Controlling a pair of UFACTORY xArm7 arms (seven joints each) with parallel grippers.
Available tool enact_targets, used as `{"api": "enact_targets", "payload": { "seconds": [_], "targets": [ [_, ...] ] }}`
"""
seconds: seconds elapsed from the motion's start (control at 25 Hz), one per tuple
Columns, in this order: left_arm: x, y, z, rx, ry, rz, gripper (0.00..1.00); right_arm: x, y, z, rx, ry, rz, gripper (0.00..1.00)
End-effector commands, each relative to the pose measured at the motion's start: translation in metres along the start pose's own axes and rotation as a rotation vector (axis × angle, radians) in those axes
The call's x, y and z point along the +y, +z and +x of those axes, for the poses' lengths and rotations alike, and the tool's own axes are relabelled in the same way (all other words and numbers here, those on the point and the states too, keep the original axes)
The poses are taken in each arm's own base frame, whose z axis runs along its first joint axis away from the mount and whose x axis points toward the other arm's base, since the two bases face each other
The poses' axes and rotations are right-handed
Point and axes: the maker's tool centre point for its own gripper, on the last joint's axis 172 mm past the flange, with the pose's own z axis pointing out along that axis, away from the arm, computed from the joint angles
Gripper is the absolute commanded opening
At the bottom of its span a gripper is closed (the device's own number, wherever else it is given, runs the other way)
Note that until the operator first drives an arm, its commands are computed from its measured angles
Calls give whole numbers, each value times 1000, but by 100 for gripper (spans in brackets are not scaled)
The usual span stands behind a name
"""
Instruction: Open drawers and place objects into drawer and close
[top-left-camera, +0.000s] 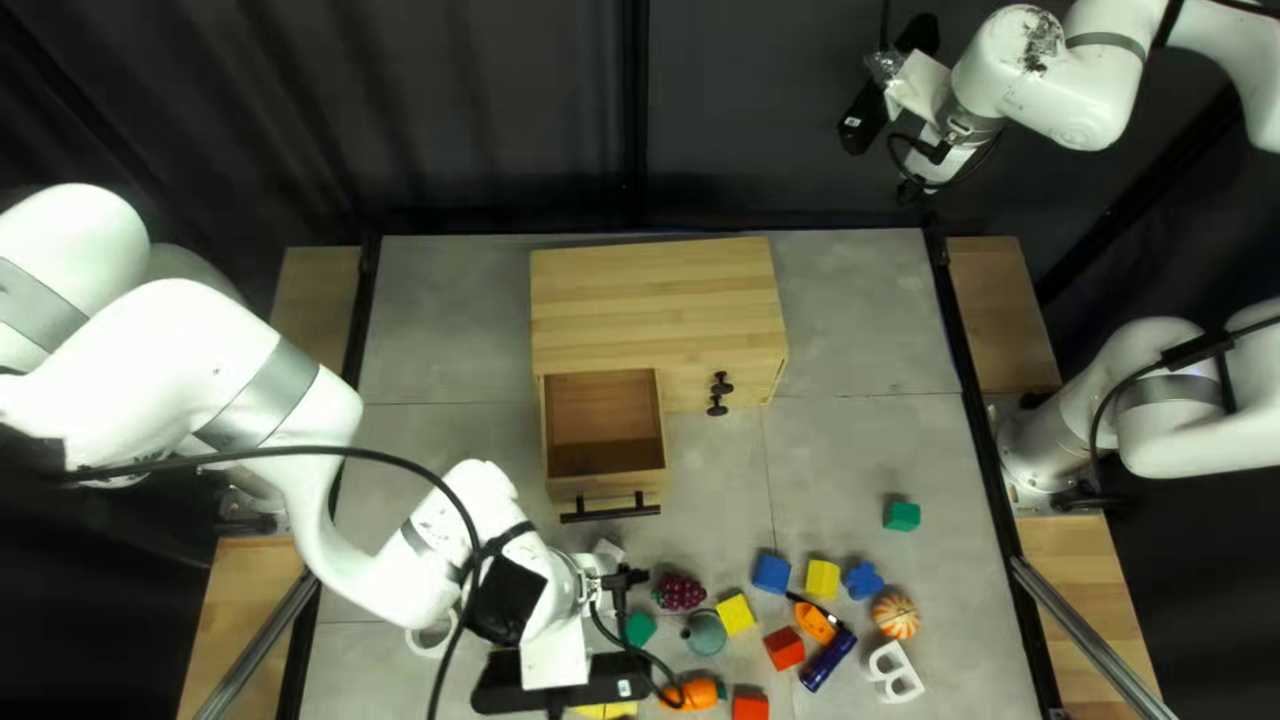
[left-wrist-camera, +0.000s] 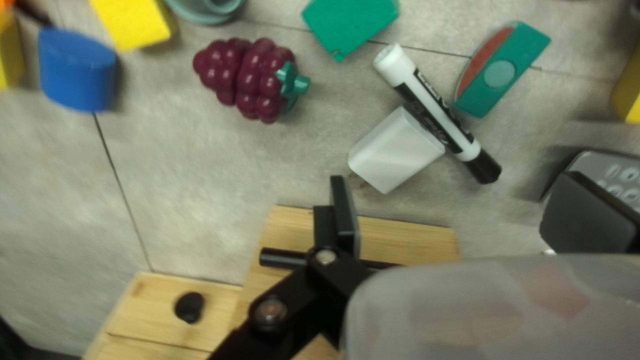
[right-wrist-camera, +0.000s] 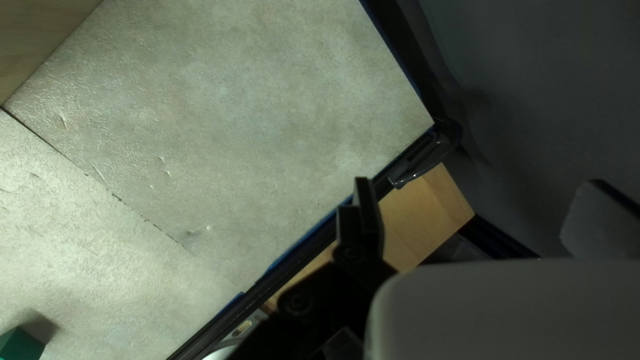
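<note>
- Toy carrot [top-left-camera: 696, 695] and red block [top-left-camera: 750, 706] lie at the near side of the worktop [top-left-camera: 854, 440], left of a white letter-shaped piece [top-left-camera: 895, 672].
- Just beyond, a teal cup [top-left-camera: 704, 634], a yellow block [top-left-camera: 735, 614] and a striped ball [top-left-camera: 896, 615] are spread from left to right.
- Purple toy grapes [top-left-camera: 680, 592] rest beyond the cup. In the left wrist view, a black-and-white marker [left-wrist-camera: 437, 110] touches a white block [left-wrist-camera: 397, 150] ahead of the gripper.
- The left end effector [top-left-camera: 622, 582] is poised above the worktop near the drawer, its two fingers spread wide, gripping nothing.
- A green block [top-left-camera: 903, 515] sits by itself toward the right.
- The drawer [top-left-camera: 604, 458], its black handle [top-left-camera: 610, 510] facing the near edge, stands pulled out from the left side of the wooden cabinet [top-left-camera: 654, 307]; two black knobs [top-left-camera: 720, 387] mark the right side.
- Farthest off, the right end effector [top-left-camera: 918, 184] hangs raised before the dark curtain [top-left-camera: 507, 107], fingers wide apart, holding nothing.
</note>
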Motion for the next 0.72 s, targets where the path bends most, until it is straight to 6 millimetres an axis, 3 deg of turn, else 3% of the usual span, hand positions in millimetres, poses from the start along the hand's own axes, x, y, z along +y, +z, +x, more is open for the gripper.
{"api": "enact_targets", "payload": {
  "seconds": [0.04,0.36,0.72],
  "targets": [
    [-5,17,-1,46,184,-91,100,0,0,0,0,0,0,100],
    [-8,39,8,82,187,-96,100,0,0,0,0,0,0,100],
    [-16,38,7,91,175,-116,100,0,0,0,0,0,0,100]
  ]
}}
